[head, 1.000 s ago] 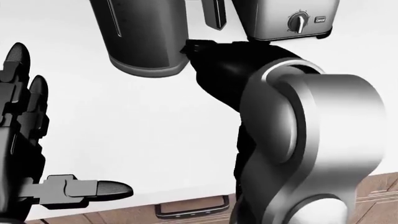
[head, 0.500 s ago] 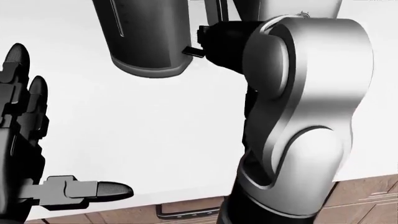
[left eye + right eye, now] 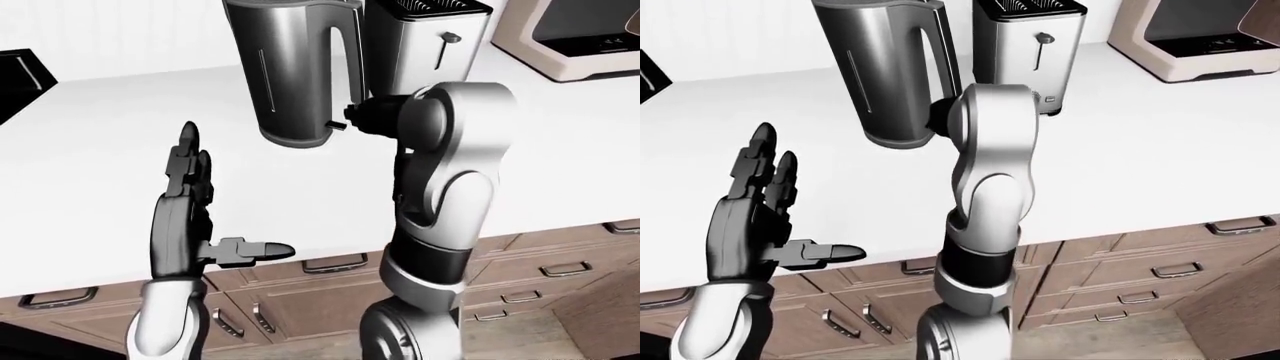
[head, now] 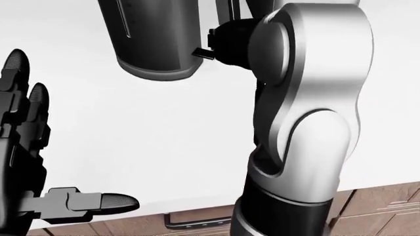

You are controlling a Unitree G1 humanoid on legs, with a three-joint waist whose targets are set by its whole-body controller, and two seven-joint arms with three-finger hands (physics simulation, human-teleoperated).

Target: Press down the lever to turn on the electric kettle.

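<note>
Kettle (image 3: 292, 71): stands upright on the white counter (image 3: 100, 172), at the top middle of the left-eye view.
Lever (image 3: 338, 126): low beside the kettle base.
Right hand (image 3: 368, 118): just beside the lever, fingers hidden, cannot tell.
Left hand (image 3: 190, 217): fingers spread, holds nothing.

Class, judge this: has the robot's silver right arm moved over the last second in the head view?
Yes. The silver right arm rose toward the view's top, against the steel kettle, now hiding the toaster.

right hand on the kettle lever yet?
Cannot tell. In the left-eye view the right hand meets the lever at the kettle base, but dark fingers hide any gap.
</note>
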